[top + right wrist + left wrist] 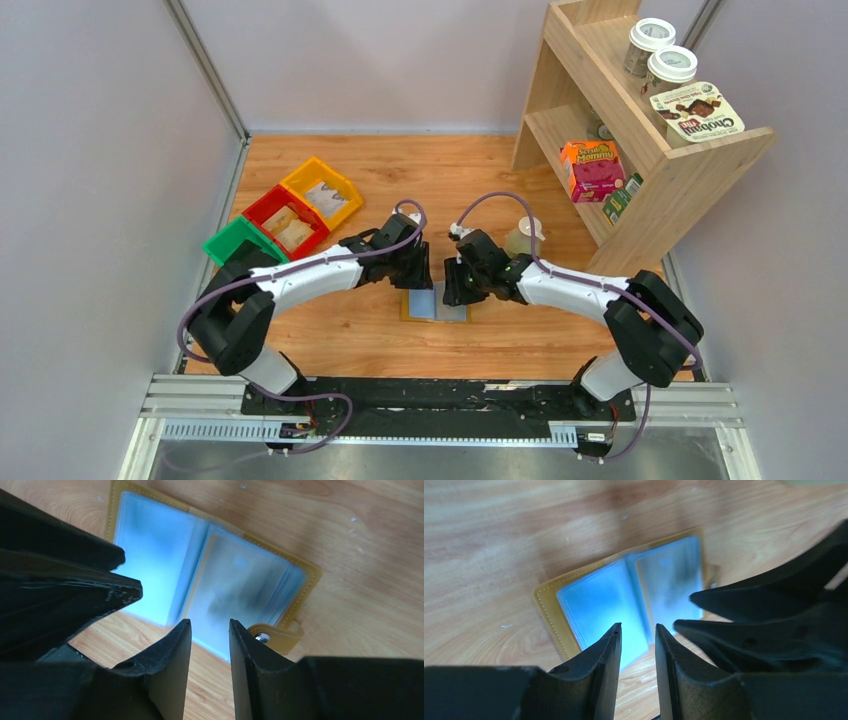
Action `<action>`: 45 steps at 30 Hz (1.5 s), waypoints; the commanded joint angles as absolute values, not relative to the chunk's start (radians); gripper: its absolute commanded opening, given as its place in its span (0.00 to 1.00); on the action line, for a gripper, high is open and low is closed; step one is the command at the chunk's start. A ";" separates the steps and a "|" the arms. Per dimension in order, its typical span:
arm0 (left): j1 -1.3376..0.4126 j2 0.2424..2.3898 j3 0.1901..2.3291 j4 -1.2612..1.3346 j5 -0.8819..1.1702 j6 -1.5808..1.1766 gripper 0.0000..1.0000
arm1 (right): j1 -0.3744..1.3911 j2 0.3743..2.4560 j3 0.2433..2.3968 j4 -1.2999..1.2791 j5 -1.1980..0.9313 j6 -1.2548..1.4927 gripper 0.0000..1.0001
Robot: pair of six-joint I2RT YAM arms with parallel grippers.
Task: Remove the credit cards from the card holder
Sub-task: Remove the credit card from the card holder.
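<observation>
The mustard-yellow card holder (408,312) lies unfolded flat on the wooden table between the two arms. Its yellow rim (546,605) and snap tab (280,637) show in the wrist views. Pale blue-grey credit cards (599,600) (155,555) sit in both halves, under clear sleeves. My left gripper (413,272) (638,626) hovers over the holder's left half, jaws a narrow gap apart with nothing between them. My right gripper (455,285) (210,622) hovers over the right half in the same way, holding nothing. The two grippers are close together.
Green (240,240), red (285,220) and yellow (322,190) bins with tan packets stand at the back left. A pale tub (523,237) sits just behind the right gripper. A wooden shelf (690,160) with jars and boxes stands at the back right.
</observation>
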State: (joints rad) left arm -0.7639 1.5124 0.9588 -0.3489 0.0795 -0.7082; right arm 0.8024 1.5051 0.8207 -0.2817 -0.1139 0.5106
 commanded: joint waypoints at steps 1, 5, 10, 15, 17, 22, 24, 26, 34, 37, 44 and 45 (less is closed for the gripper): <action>-0.769 1.571 0.927 -0.295 0.106 -0.742 0.38 | 0.762 1.513 0.836 -0.241 -0.124 0.549 0.36; -0.767 1.608 0.897 -0.314 0.075 -0.752 0.35 | 0.752 1.505 0.824 -0.264 -0.104 0.543 0.37; -0.767 1.602 0.861 -0.336 0.041 -0.776 0.34 | 0.750 1.517 0.822 -0.265 -0.109 0.546 0.38; -0.767 1.571 0.833 -0.360 0.003 -0.788 0.34 | 0.750 1.537 0.833 -0.281 -0.104 0.548 0.40; -0.767 1.562 0.819 -0.354 0.003 -0.798 0.33 | 0.750 1.545 0.838 -0.290 -0.094 0.551 0.41; -0.767 1.557 0.795 -0.338 0.005 -0.815 0.33 | 0.750 1.559 0.845 -0.288 -0.115 0.548 0.42; -0.767 1.560 0.787 -0.327 0.012 -0.822 0.33 | 0.750 1.560 0.841 -0.275 -0.132 0.545 0.42; -0.767 1.563 0.781 -0.319 0.020 -0.828 0.33 | 0.750 1.559 0.842 -0.259 -0.152 0.542 0.42; -0.765 1.539 0.739 -0.281 0.017 -0.854 0.32 | 0.750 1.549 0.871 -0.229 -0.201 0.543 0.41; -0.765 1.537 0.736 -0.273 0.021 -0.856 0.31 | 0.750 1.546 0.882 -0.226 -0.212 0.548 0.43; -0.739 1.522 0.689 -0.193 0.064 -0.894 0.30 | 0.750 1.555 0.885 -0.224 -0.245 0.552 0.42; -0.736 1.517 0.680 -0.181 0.067 -0.899 0.30 | 0.750 1.557 0.882 -0.222 -0.245 0.554 0.42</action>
State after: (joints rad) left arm -0.7521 1.5208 0.7341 -0.2085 0.0563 -0.8726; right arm 0.7490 1.5543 0.8501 -0.2714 -0.2012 0.5365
